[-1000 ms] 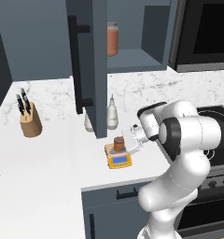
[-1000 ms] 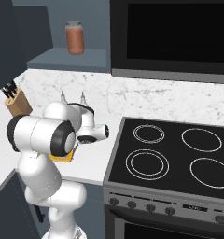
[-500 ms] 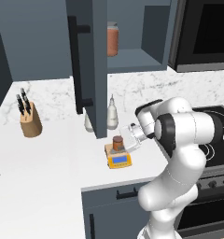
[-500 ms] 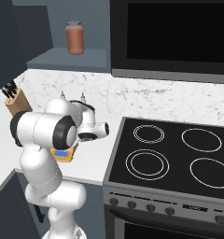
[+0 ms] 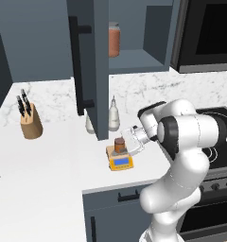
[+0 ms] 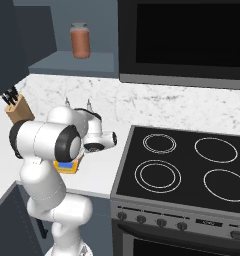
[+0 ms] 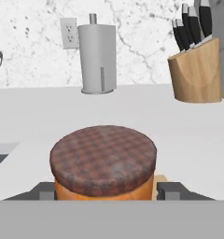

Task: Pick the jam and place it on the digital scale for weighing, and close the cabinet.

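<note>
The gripper (image 7: 104, 191) straddled the jam (image 5: 119, 144), fingers (image 7: 172, 190) slightly apart on either side, no longer clamping. The jam stood on the scale (image 5: 120, 159). Placing looked complete. Above the scale, the cabinet (image 5: 89, 66) door hung open; closing it was judged the next step.

The setting is a rendered home kitchen. A white marble counter (image 5: 49, 179) with a matching backsplash runs beside a black stove (image 6: 187, 170) with four ring burners and front knobs, below a black built-in oven front (image 6: 184, 37) and dark slate-grey wall cabinets (image 5: 87, 66). A wooden knife block (image 5: 30, 124), a paper towel roll (image 7: 97, 58) and a wall socket (image 7: 68, 32) stand at the back of the counter.
</note>
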